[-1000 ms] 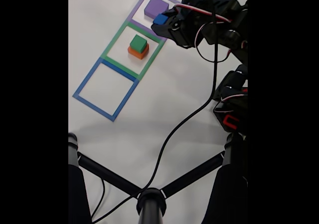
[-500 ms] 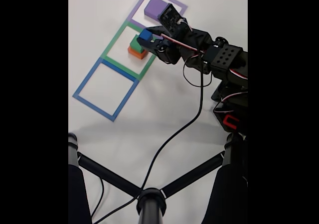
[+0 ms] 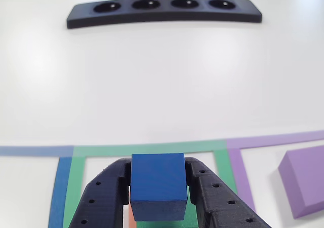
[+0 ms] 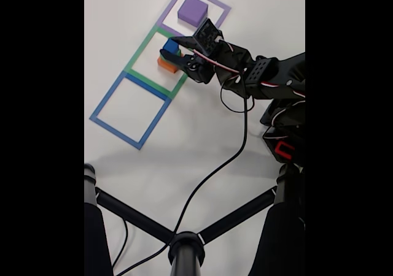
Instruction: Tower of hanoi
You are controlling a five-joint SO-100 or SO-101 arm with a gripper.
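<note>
Now that the arm has swung toward 9 o'clock, the tool (image 4: 169, 48) grips the blue cube (image 3: 157, 186) between its fingers, seemingly over the green block (image 3: 191, 213).

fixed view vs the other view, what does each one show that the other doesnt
Fixed view alone: the empty blue tape square, the arm's black body with its trailing cable, and a black stand in the foreground. Other view alone: a black bar with four round holes across the table's far side. Both: the gripper shut on the blue cube over the green tape square, and the purple block in the purple outline.
</note>
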